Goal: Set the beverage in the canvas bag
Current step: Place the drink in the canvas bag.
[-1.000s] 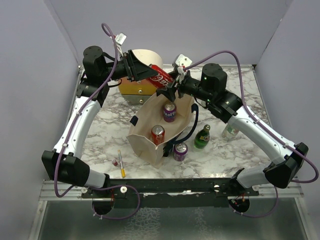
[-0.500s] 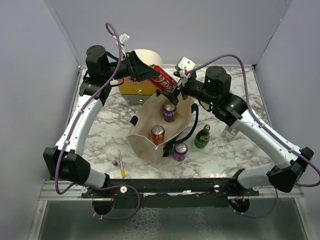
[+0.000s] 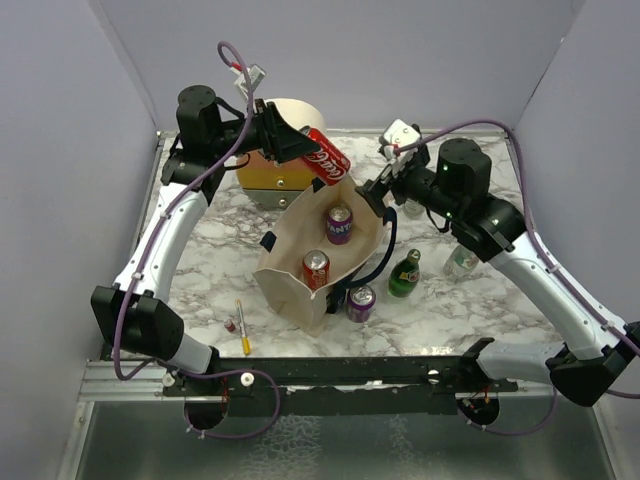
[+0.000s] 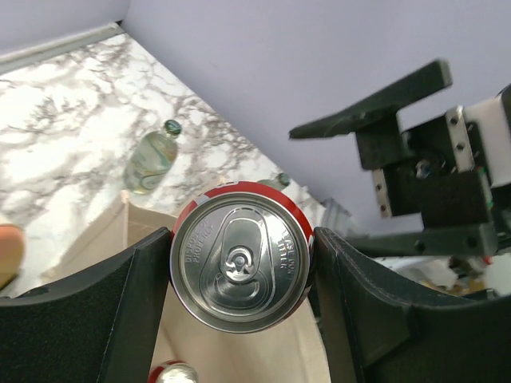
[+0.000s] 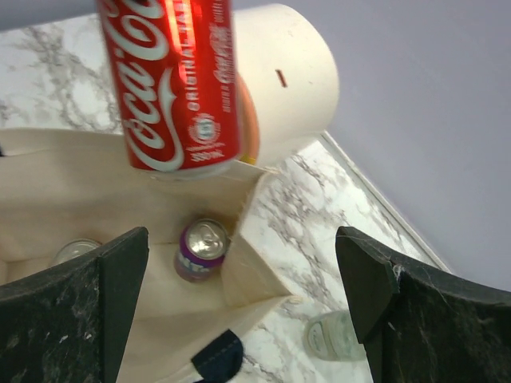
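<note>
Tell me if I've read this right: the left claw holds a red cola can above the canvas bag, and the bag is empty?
Not quite. The left claw does hold the red cola can above the canvas bag, but the bag is not empty: the top external view shows a purple can and a second red can standing inside it.

Red cylindrical metal cola can: white script lettering (lid silver). Beige canvas tote bag: dark navy strap handles. Flat marble-pattern tabletop: white, grey veining. Glass bottle right of bag: green.
</note>
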### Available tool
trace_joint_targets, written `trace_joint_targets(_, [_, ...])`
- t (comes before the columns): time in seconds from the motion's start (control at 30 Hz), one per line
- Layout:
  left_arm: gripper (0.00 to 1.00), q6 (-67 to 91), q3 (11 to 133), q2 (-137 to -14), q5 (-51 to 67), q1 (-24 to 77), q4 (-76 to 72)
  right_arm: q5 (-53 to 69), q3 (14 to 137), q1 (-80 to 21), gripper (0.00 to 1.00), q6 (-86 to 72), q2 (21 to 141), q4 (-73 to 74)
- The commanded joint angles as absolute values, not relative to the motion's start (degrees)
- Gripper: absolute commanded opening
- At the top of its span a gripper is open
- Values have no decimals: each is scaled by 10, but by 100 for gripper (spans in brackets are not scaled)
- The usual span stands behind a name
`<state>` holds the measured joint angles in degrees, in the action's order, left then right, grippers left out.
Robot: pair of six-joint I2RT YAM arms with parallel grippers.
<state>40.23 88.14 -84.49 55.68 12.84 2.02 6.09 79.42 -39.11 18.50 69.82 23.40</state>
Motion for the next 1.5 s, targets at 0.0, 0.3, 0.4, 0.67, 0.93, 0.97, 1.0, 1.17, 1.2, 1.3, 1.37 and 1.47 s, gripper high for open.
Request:
trace_joint_targets(0.0, [0, 239, 931, -848, 543, 132, 79, 47, 790, -336, 100, 157, 681, 245])
trace_joint_targets(0.3, [0, -35, 974, -868, 475, 238, 239, 85, 755, -219, 100, 109, 675, 199])
trace_joint_targets(0.4, [0, -65, 978, -880, 472, 253, 246, 112, 738, -196, 100, 104, 667, 194])
trace_joint_targets(0.67, [0, -229, 1016, -920, 456, 291, 340, 150, 705, -163, 100, 119, 657, 185])
trace_joint_targets(0.93, [0, -340, 973, -917, 502, 306, 377, 146, 728, -152, 100, 136, 704, 173])
trace_joint_targets(0.97, [0, -360, 963, -915, 509, 307, 380, 147, 730, -152, 100, 136, 712, 170])
trace_joint_targets(1.0, [0, -381, 956, -914, 517, 308, 385, 148, 733, -152, 100, 135, 720, 168])
trace_joint_targets(1.17, [0, -457, 940, -925, 554, 310, 415, 147, 744, -152, 100, 138, 745, 158])
trace_joint_targets(1.2, [0, -468, 939, -929, 561, 310, 421, 145, 746, -152, 100, 138, 750, 158])
trace_joint_targets(1.3, [0, -513, 942, -945, 571, 311, 441, 142, 753, -152, 100, 137, 764, 162])
trace_joint_targets(1.37, [0, -545, 949, -956, 579, 312, 456, 143, 761, -152, 100, 133, 773, 169])
trace_joint_targets(1.47, [0, -577, 974, -981, 579, 324, 482, 145, 777, -152, 100, 129, 786, 184])
